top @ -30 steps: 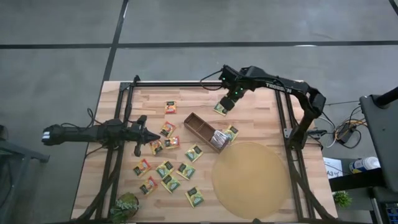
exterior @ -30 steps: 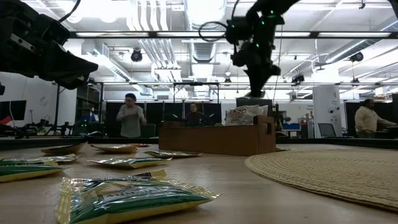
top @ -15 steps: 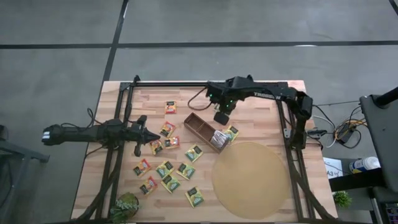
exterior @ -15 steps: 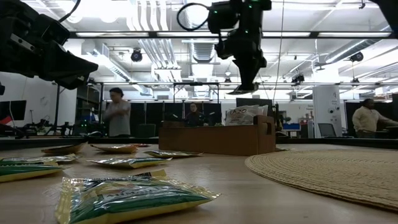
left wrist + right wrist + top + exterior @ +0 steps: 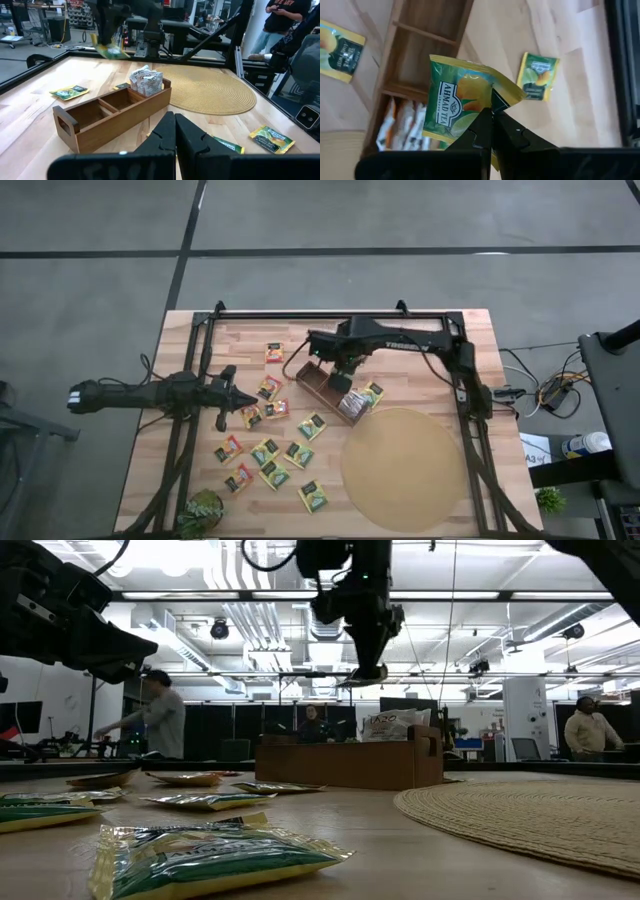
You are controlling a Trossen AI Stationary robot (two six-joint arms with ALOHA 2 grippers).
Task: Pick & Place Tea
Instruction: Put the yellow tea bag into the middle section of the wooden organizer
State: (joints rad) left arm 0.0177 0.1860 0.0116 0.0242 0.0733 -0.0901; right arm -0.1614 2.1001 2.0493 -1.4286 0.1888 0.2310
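The right gripper [image 5: 491,116], jaws pinching a green-yellow tea sachet [image 5: 462,112], hangs above the wooden box [image 5: 325,391] near the bench's [image 5: 420,365] middle. The left gripper [image 5: 247,401], jaws pressed together, waits among loose sachets [image 5: 268,450] toward the left edge.

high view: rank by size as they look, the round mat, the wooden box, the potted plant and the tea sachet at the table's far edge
1. round mat
2. wooden box
3. potted plant
4. tea sachet
All lie on one table, so nearness hardly skews this.
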